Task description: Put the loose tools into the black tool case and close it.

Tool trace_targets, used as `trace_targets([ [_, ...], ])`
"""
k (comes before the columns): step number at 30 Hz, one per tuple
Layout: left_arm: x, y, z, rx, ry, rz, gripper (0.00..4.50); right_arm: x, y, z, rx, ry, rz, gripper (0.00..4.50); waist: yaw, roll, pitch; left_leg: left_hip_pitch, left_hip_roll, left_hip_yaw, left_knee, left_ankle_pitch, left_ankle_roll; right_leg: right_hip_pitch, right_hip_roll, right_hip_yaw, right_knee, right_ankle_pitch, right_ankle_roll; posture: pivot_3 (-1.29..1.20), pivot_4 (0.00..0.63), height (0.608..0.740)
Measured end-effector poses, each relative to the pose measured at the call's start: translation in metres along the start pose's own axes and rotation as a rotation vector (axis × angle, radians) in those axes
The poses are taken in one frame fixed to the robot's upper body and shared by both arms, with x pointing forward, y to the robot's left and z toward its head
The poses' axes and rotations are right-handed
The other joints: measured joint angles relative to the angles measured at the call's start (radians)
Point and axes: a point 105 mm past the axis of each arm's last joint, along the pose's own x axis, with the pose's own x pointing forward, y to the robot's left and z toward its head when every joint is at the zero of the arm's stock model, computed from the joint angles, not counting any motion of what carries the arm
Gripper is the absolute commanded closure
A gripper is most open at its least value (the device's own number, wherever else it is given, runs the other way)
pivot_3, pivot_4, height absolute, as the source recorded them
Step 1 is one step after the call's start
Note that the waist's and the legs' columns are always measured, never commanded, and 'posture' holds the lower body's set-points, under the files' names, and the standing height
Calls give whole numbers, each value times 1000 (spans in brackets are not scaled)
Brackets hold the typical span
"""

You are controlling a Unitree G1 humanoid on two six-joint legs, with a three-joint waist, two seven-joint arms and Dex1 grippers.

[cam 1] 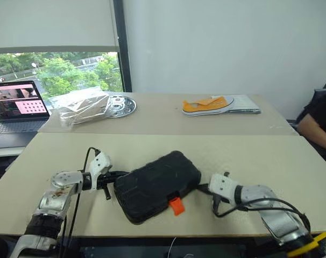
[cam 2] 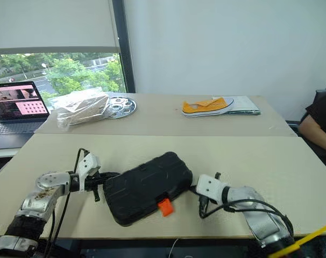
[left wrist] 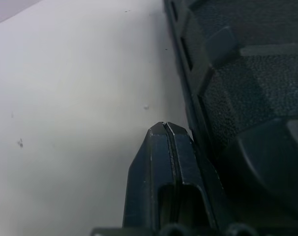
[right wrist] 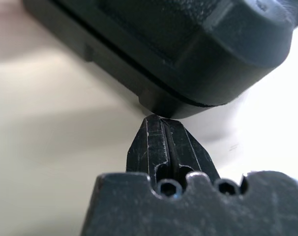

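Both closed claws, left claw [cam 1: 115,181] and right claw [cam 1: 202,188], flank black tool case [cam 1: 157,184].

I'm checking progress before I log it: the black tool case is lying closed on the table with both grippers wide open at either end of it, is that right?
Not quite. The black tool case does lie closed on the table, one gripper at each end, but both are shut, not open. The left wrist view shows the left gripper with fingers pressed together; the right wrist view shows the same for the right gripper.
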Motion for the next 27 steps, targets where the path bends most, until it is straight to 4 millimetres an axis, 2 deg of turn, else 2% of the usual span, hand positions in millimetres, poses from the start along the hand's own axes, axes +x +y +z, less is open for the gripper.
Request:
trace_targets([
  [5,-4,-6,4,-63,-40,21,4500,2,-8,-3,-4,-12,-23,4490,8,0,0,-2,0,1,0,0,0,-3,0,0,0,0,0,0,150,740],
  [7,-3,-3,19,-57,-94,29,4500,-8,-5,-7,16,-10,-10,4490,20,1,1,-5,-1,1,0,0,0,-5,0,-1,0,-1,1,0,150,740],
  [10,-3,6,46,-9,-160,29,4500,-29,8,-11,55,16,40,4490,35,1,1,-7,-1,1,0,0,0,-6,0,-2,-1,-1,2,0,150,740],
  [11,-2,8,57,10,-183,19,4500,-35,17,-9,78,16,73,4490,34,1,0,-8,-2,0,0,0,0,-7,0,-3,-1,-2,3,0,150,740],
  [14,8,1,73,60,-195,-59,4500,-42,42,0,141,5,147,4490,29,2,0,-9,-2,0,0,0,0,-7,1,-2,-1,-2,3,0,150,740],
  [18,25,-12,74,79,-172,-145,4500,-43,61,10,158,0,189,4490,21,1,0,-8,-2,-1,0,0,0,-7,2,0,0,-2,3,0,150,740],
  [21,37,-22,70,130,-126,-205,4500,-37,70,19,180,-19,202,4490,18,1,0,-8,-2,-1,1,0,-1,-7,4,2,0,-2,3,0,150,740],
  [27,49,-29,66,204,-89,-241,4500,-25,72,29,170,-26,224,4490,15,2,0,-8,-1,-1,6,1,-1,-6,5,3,1,-2,2,0,150,740],
])
